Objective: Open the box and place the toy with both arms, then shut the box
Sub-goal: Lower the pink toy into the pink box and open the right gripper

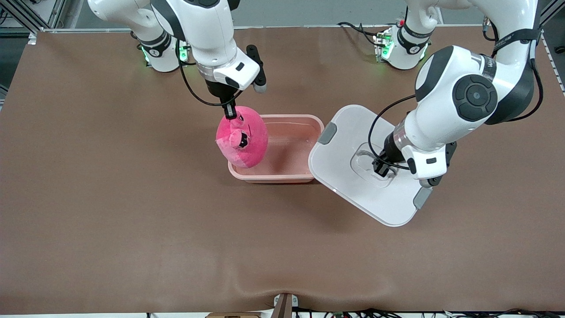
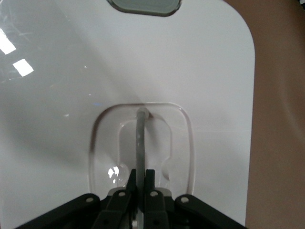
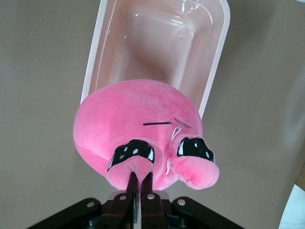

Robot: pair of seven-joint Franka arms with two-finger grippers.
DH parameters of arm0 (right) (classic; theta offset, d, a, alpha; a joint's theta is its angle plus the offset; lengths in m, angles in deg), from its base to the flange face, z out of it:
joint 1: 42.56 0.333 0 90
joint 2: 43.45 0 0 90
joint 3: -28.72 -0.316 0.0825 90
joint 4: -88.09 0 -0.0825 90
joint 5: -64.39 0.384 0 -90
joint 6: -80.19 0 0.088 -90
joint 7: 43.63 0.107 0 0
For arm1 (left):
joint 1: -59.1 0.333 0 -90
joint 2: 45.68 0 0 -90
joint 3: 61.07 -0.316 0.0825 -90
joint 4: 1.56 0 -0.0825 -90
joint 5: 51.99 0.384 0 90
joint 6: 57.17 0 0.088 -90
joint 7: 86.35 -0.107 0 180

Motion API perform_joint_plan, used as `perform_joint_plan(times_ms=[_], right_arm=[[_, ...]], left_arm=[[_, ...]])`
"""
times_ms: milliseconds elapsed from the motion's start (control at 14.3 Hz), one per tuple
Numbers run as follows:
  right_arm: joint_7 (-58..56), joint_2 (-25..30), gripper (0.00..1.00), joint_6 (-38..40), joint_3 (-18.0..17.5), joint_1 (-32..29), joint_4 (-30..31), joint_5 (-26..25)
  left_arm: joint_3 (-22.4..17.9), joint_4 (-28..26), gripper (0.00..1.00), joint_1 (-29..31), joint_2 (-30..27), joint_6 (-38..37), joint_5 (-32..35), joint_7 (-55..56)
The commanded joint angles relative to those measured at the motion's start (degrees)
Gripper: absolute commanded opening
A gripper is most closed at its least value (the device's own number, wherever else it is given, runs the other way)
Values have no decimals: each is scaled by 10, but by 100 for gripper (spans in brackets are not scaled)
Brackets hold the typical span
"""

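Observation:
The pale pink tub of the box (image 1: pixel 291 132) stands open in the middle of the table, and it also shows in the right wrist view (image 3: pixel 157 47). My right gripper (image 1: pixel 230 112) is shut on the hot-pink plush toy (image 1: pixel 242 138) and hangs it over the tub's end toward the right arm. In the right wrist view my right gripper (image 3: pixel 140 177) pinches a fold of the toy (image 3: pixel 138 119). My left gripper (image 1: pixel 382 169) is shut on the clear handle of the white lid (image 1: pixel 344 159), which is held tilted beside the tub. In the left wrist view my left gripper (image 2: pixel 141 175) clamps the handle (image 2: pixel 140 138) on the lid (image 2: pixel 205 71).
The lid's grey clips (image 1: pixel 327 132) sit at its two ends. Brown table surface (image 1: pixel 132 212) spreads all around the tub. The two arm bases (image 1: pixel 159 53) stand along the table's edge farthest from the front camera.

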Motion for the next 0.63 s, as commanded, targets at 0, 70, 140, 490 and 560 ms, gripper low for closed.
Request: perform_joint_plan(times_ms=[0, 70, 140, 490, 560], right_arm=[[-18, -5, 0, -2, 7, 12, 2, -12], [-18, -5, 0, -2, 7, 12, 2, -13], [-18, -7, 0, -1, 7, 13, 3, -14], [-17, -7, 25, 1, 7, 20, 3, -14], [-19, -8, 60, 0, 7, 20, 2, -14]], left_arm=[[2, -3, 0, 5, -7, -7, -12, -15], [2, -1, 0, 4, -6, -6, -12, -15], [2, -1, 0, 3, -6, -6, -12, -15], [1, 0, 0, 5, -6, -6, -11, -15], [1, 0, 0, 5, -6, -6, -11, -15]])
